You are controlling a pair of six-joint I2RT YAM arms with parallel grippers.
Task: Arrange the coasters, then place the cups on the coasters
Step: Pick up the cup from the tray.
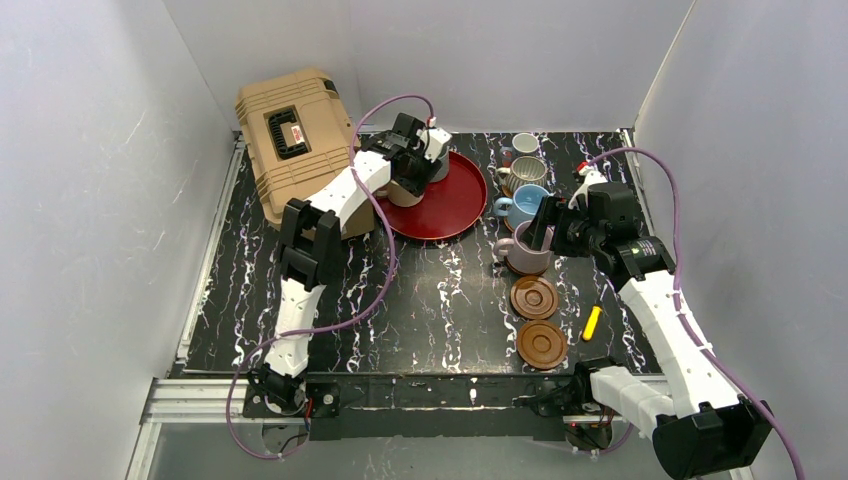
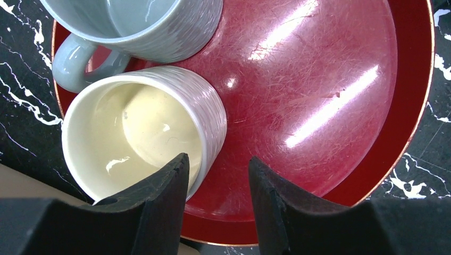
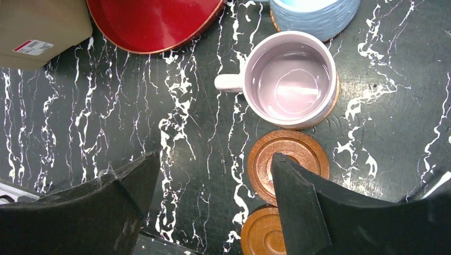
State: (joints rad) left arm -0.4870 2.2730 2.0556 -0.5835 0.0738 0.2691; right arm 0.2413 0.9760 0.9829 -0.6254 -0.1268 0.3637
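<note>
On the red tray (image 2: 330, 106) stand a cream-yellow cup (image 2: 138, 138) and a grey-green cup (image 2: 143, 26). My left gripper (image 2: 218, 159) straddles the cream cup's near rim: one finger (image 2: 159, 196) inside, the other outside with tray showing between it and the wall. In the top view that gripper (image 1: 415, 180) is over the tray's left part. White (image 1: 525, 144), ribbed grey (image 1: 527, 172), light blue (image 1: 525, 205) and lilac (image 1: 525, 255) cups form a column at the right, and the lilac cup (image 3: 290, 79) stands on a brown coaster. Two bare brown coasters (image 3: 290, 159) (image 3: 263, 234) lie nearer. My right gripper (image 3: 213, 159) hangs open and empty over the lilac cup.
A tan hard case (image 1: 290, 140) lies at the back left, touching the tray's side. A small yellow object (image 1: 592, 322) lies right of the bare coasters (image 1: 534, 297). White walls close in the black marbled table (image 1: 440, 300) on three sides.
</note>
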